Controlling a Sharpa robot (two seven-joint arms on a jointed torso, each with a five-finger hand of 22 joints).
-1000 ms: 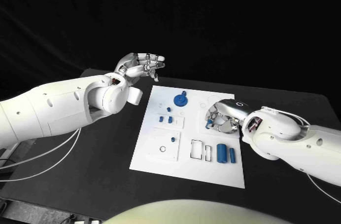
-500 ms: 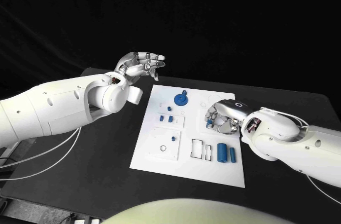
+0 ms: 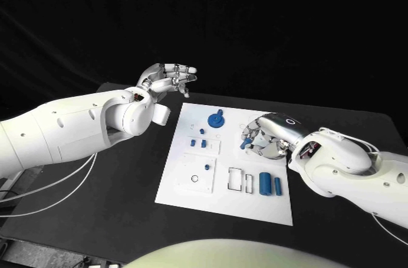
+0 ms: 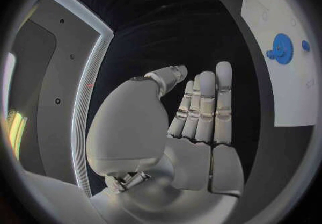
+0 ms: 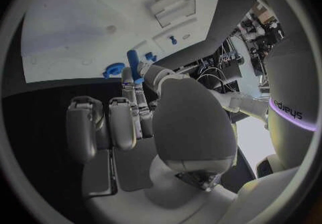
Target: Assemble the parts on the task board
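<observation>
The white task board (image 3: 191,185) lies in the middle of the black table. My right hand (image 3: 265,139) hovers over its right side and pinches a small blue part (image 3: 246,141) between thumb and fingers; the same part (image 5: 133,64) shows at my fingertips in the right wrist view. A blue gear (image 3: 217,120) stands near the board's far edge. Two blue cylinders (image 3: 271,183) lie side by side at the right. Small blue pegs (image 3: 198,142) sit left of centre. My left hand (image 3: 170,76) is raised off the board's far left corner, fingers extended, holding nothing.
Outlined rectangular slots (image 3: 240,179) and a round hole (image 3: 196,177) mark the board's near half. In the left wrist view, the gear (image 4: 282,49) and the board (image 4: 282,89) lie beyond my left hand (image 4: 195,116). Bare black table (image 3: 111,203) surrounds the board.
My right hand has lifted slightly and turned, bringing the small blue part up off the board between its fingertips. The left hand has stayed where it was.
</observation>
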